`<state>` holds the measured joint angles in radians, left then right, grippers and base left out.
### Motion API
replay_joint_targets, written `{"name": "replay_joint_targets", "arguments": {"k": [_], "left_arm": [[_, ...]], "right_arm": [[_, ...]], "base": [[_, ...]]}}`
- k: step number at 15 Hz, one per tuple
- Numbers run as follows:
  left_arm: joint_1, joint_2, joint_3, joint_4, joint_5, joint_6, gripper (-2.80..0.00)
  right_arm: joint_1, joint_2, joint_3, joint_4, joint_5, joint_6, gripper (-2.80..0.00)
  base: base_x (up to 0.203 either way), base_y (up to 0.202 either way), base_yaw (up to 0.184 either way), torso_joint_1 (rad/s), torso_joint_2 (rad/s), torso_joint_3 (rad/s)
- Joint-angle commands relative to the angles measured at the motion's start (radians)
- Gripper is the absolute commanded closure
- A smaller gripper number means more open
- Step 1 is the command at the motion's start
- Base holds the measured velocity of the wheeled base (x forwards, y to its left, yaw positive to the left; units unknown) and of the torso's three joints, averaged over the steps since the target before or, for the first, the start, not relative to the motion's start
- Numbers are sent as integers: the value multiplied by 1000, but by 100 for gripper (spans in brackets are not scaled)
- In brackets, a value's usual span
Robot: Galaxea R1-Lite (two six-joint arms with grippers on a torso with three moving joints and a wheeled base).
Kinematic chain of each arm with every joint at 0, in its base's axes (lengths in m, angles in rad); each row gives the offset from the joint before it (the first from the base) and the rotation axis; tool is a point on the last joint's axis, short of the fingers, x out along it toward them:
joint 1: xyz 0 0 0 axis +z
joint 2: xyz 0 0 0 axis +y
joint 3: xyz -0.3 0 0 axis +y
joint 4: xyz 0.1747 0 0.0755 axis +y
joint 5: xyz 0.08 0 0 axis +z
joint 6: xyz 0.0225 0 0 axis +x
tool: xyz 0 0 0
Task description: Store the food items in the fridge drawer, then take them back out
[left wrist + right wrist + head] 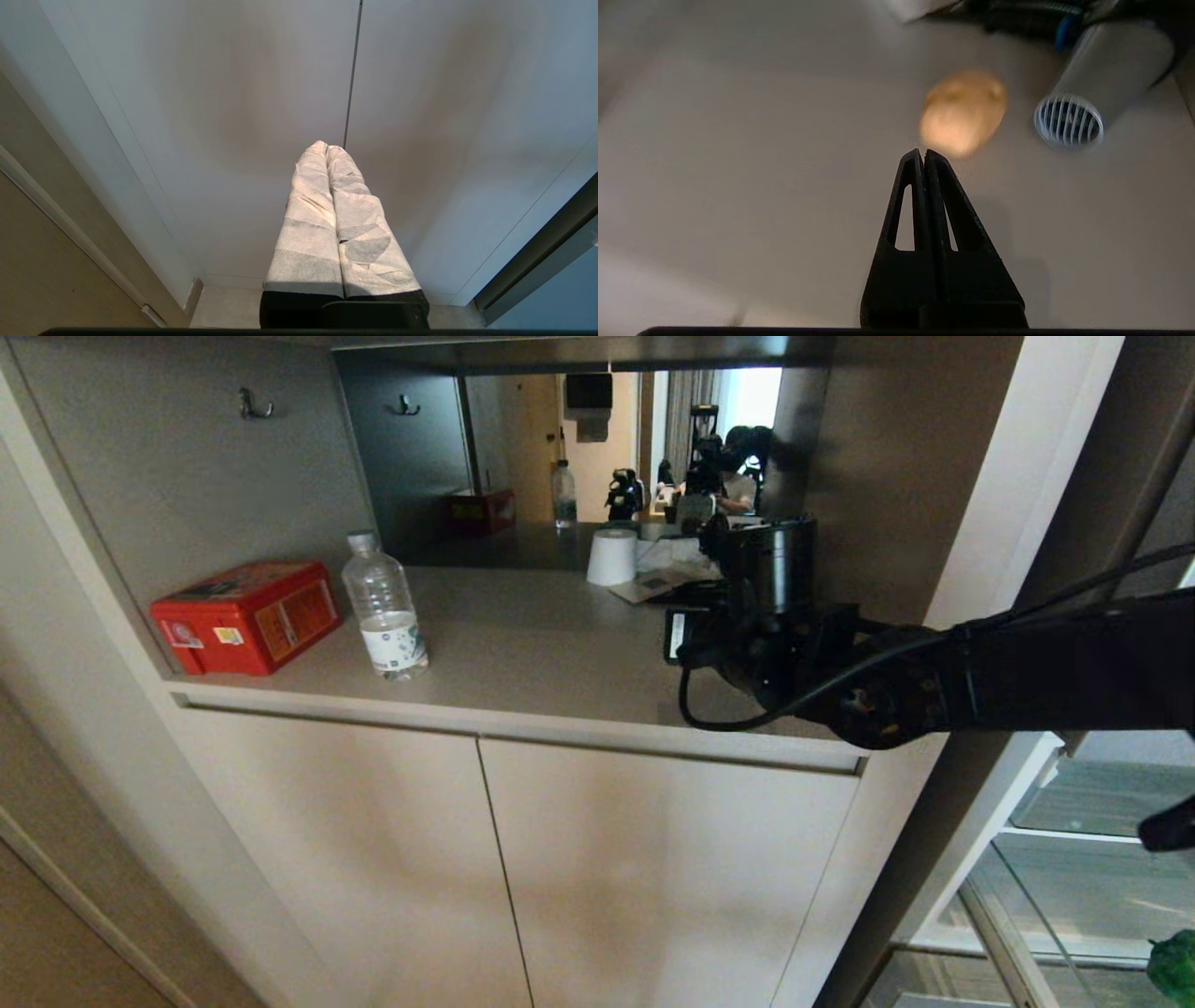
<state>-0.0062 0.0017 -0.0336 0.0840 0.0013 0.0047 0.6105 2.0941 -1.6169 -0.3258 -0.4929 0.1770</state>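
The grey-beige laminate surface [738,163] carried the tan, egg-shaped potato [963,112], lying free beside a grey hair dryer [1101,88], likely the next item to store. The right gripper [923,154] hovered just short of it, jaws closed and empty. The glossy green pepper [1174,966] sat in the glass-panelled fridge drawer [1083,859], while the left gripper [326,148] hung parked, jaws closed.

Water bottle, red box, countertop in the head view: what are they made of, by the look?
Water bottle: clear plastic, probably; see-through ribbed wall, white cap, paper-like label.
Red box: glossy, maybe painted tin or plastic; sheen on its edges, printed labels. Can't settle which.
Countertop: matte grey-beige, likely laminate; even colour, soft reflections, no grain.
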Motion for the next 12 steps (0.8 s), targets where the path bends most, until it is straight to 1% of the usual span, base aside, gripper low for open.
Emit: {"name": "replay_joint_targets", "arguments": {"k": [1, 4, 5, 6, 8, 10, 12], "left_arm": [[0, 1, 0, 0, 0, 0, 0], [0, 1, 0, 0, 0, 0, 0], [0, 1, 0, 0, 0, 0, 0], [0, 1, 0, 0, 0, 0, 0], [0, 1, 0, 0, 1, 0, 0], [0, 1, 0, 0, 0, 0, 0], [0, 1, 0, 0, 0, 0, 0]], "right_arm": [[-13, 98, -66, -21, -12, 1, 0], [-60, 173, -174, -92, -77, -2, 0], [-71, 185, -201, -100, -86, -5, 0], [-76, 191, -212, -102, -88, -5, -280], [-80, 206, -228, -107, -87, -23, -280], [-81, 247, -291, -110, -88, -32, -280], [-84, 278, -301, -153, -80, -30, -280]], "base": [[0, 0, 0, 0, 0, 0], [0, 0, 0, 0, 0, 0], [0, 0, 0, 0, 0, 0], [0, 0, 0, 0, 0, 0], [0, 0, 0, 0, 0, 0], [0, 0, 0, 0, 0, 0], [0, 0, 0, 0, 0, 0]]}}
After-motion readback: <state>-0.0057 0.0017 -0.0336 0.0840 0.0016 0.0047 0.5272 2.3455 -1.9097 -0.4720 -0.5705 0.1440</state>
